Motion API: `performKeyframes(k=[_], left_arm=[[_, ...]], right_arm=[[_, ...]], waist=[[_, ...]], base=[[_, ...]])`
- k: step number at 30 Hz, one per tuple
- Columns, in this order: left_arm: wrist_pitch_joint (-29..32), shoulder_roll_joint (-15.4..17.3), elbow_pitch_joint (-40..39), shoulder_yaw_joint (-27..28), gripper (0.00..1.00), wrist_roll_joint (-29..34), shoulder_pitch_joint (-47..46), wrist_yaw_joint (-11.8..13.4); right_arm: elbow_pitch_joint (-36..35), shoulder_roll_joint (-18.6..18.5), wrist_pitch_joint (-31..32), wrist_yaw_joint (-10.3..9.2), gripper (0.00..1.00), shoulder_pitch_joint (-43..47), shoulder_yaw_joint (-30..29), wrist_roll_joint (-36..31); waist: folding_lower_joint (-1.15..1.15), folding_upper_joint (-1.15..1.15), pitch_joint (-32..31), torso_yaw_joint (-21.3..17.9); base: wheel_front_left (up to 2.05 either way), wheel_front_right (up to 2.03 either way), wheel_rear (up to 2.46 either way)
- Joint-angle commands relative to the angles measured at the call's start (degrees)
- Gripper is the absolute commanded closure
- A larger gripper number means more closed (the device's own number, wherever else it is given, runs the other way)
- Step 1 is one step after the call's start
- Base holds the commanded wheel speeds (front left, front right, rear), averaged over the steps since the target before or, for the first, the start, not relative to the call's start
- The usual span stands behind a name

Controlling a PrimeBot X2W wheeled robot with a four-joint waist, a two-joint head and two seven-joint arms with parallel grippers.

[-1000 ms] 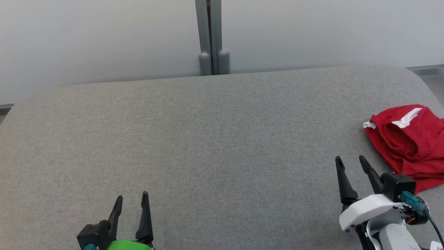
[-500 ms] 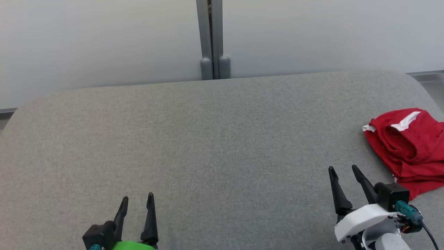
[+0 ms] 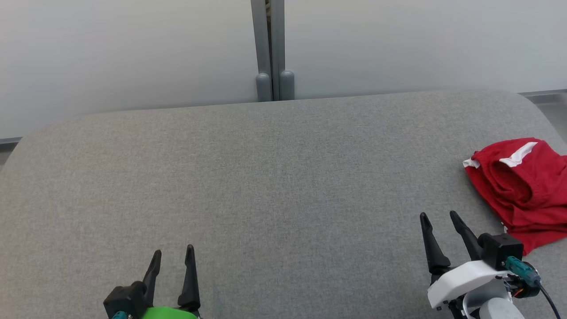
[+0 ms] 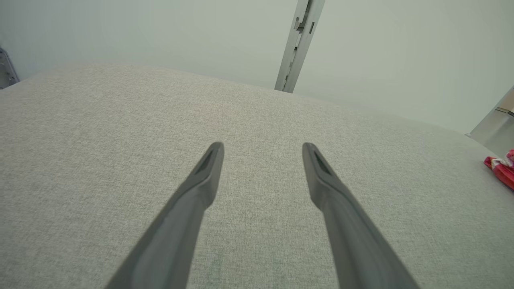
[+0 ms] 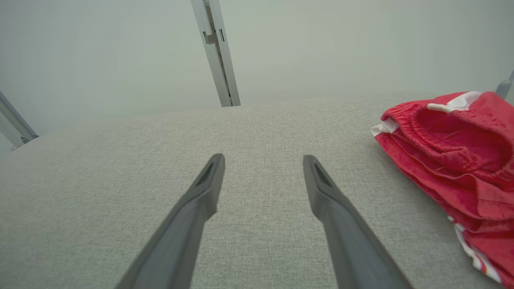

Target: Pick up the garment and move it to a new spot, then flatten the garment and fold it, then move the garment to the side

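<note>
The garment [image 3: 522,190] is red with white trim and lies in a folded heap at the right edge of the grey padded surface [image 3: 266,177]. In the right wrist view the garment [image 5: 453,148] sits to the right of my open fingers. My right gripper [image 3: 438,217] hovers open just left of it, nothing between its jaws. My left gripper [image 3: 172,252] stands open at the lower left, far from the cloth. A sliver of the garment [image 4: 502,170] shows at the right edge of the left wrist view.
A pale wall with a grey vertical post [image 3: 270,48] runs behind the surface. The surface's rounded corners fall away at far left and far right.
The head camera tilted a little in the first half second, shifting the whole picture down. Both grippers stay open and apart from the garment, which has not moved.
</note>
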Motion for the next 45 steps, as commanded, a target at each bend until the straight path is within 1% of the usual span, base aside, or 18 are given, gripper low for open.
performKeyframes(k=[1,3,4,7,33,45], left_arm=[[0.0,0.1,-0.2,0.2,0.00,-0.2,0.4,0.4],[0.0,0.1,-0.6,0.2,0.00,-0.4,0.3,0.3],[0.0,0.0,-0.3,0.0,1.00,-0.4,0.0,0.2],[0.1,0.0,1.7,-0.2,1.00,-0.6,0.2,0.2],[6.9,0.3,0.3,4.8,1.00,-24.4,-3.2,-1.3],[9.4,0.4,-0.2,6.6,1.00,-32.7,-4.4,-1.9]], right_arm=[[-0.2,-0.2,-0.2,-0.10,0.00,0.3,-0.2,0.0],[-0.6,-0.2,-0.2,-0.10,0.00,0.2,-0.1,0.1],[-0.1,0.0,0.0,0.00,1.00,0.0,-0.1,0.1],[1.8,0.5,0.3,0.00,1.00,1.2,0.0,0.3],[-1.6,0.2,7.3,-0.02,1.00,0.5,-2.1,26.7],[-2.7,0.1,9.8,-0.02,1.00,0.3,-2.9,35.9]], waist=[[0.00,0.00,0.0,0.0],[0.00,0.00,0.0,0.0],[0.00,0.00,0.0,0.0],[0.00,0.00,0.0,0.0],[0.00,0.00,0.5,-0.4],[0.00,0.00,0.6,-0.6]], base=[[0.00,0.00,0.00],[0.00,0.00,0.00],[0.00,0.00,0.00],[0.00,0.00,0.00],[0.00,0.00,0.00],[0.00,0.00,0.00]])
